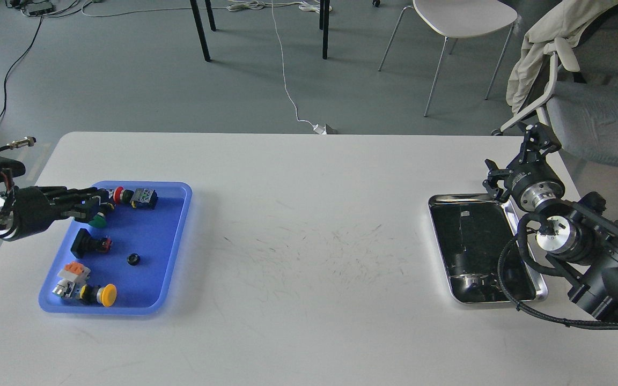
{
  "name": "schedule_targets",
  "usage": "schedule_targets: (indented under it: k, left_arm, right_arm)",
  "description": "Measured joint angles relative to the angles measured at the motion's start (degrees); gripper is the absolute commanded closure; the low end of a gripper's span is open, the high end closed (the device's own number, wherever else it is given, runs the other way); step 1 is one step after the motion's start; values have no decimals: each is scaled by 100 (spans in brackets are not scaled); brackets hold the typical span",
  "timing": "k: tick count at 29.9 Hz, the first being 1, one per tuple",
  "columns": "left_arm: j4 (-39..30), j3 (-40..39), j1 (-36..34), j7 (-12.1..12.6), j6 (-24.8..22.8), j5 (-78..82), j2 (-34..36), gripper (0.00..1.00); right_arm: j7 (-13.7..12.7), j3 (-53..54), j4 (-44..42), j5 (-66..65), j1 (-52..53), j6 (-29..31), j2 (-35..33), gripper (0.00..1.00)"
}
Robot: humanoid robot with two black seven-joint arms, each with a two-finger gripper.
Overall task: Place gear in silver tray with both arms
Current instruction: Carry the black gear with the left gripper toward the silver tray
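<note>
Head view, table (309, 225): white top carrying two trays set well apart at opposite ends, so a part has to cross the bare middle, which likely explains the use of both arms.
Silver tray (539, 292): lies at the right end, its dark bottom reflecting the arm above; no gear shows in it, so the placing is judged not yet done.
Blue tray (159, 289): sits at the left end as the stock of parts, holding push-button switches with a red cap, a green cap and a yellow cap, a black block and an orange-topped piece.
Right gripper (518, 158): hovers just past the silver tray's far right corner with fingers spread apart and nothing between them, seemingly waiting near the drop point.
Left gripper (86, 203): reaches over the blue tray's far left corner, near the green-capped switch; seen dark and end-on, so its opening and any hold cannot be told.
Gear (133, 259): small black round part, lying loose on the blue tray floor, apart from both grippers.
</note>
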Motion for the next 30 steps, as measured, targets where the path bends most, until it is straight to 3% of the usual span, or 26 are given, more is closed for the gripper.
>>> schedule_targets:
  k: [8,20,30]
  left_arm:
    - [-1566,-38,-90,-2,-208,-135,743,92]
    - [-3209,-89,-638,0,-181,-22,776,91]
    - [-3247,-39,-922,1,-254,1034,-263,91]
  right_arm:
    - [2,-79,-9,0,7,7,0,1]
    - [10,-148,-61,-2,-10,7,0,1]
    - [10,-272,-158,-12,47,-18,51,1]
